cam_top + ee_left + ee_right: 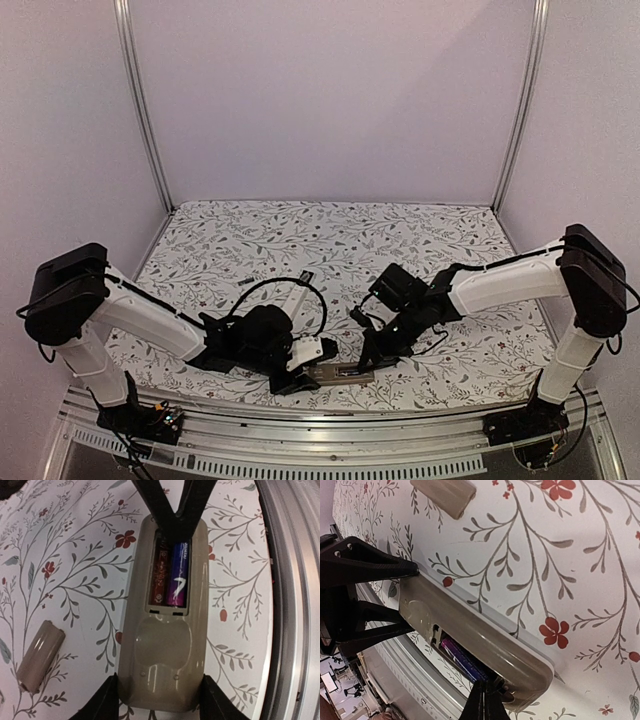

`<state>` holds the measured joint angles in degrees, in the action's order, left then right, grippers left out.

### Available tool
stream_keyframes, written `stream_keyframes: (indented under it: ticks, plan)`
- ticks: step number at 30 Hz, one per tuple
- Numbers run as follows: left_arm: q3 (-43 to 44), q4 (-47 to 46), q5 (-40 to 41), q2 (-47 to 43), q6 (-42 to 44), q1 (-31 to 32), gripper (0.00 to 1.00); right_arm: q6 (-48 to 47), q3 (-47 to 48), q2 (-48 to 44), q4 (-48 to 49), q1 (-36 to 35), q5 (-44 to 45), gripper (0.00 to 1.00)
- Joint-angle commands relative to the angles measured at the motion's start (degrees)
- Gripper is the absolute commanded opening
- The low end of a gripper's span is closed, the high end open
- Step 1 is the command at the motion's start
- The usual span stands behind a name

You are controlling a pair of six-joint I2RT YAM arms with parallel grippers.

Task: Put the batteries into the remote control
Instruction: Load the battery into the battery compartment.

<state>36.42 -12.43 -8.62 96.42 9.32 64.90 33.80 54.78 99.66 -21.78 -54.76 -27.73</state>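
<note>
Left wrist view: both batteries (172, 575) seated in remote control (162, 650) bay on counter (75, 545). Left jaws clasp remote's end; right jaws pressed together, tip touching batteries. Remaining, likely: refit loose battery cover (41, 655).

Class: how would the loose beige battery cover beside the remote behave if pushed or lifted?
The battery cover looks thin, so probably light. Its arched back suggests it may rock on the cloth. It seems rigid plastic, unlikely to flop.
</note>
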Motion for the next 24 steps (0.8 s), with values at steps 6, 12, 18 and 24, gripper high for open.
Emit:
stream_keyframes:
  ticks: [6,12,18,24]
  plan:
    - [1.9,-0.8,0.0,3.1,-2.7,0.4,0.39,-0.4,0.5,3.7,-5.6,-4.4,3.3,0.02]
    - [1.9,0.1,1.1,3.1,-1.9,0.5,0.39,-3.1,2.7,3.0,-11.7,-4.5,4.7,0.07]
    - [1.9,2.1,2.9,3.0,-0.4,0.6,0.4,-5.8,5.7,2.4,-15.4,-4.5,4.9,0.09]
    - [1.3,2.2,2.6,2.2,0.3,0.6,0.41,-8.0,9.3,0.2,-16.8,-3.4,4.0,0.11]
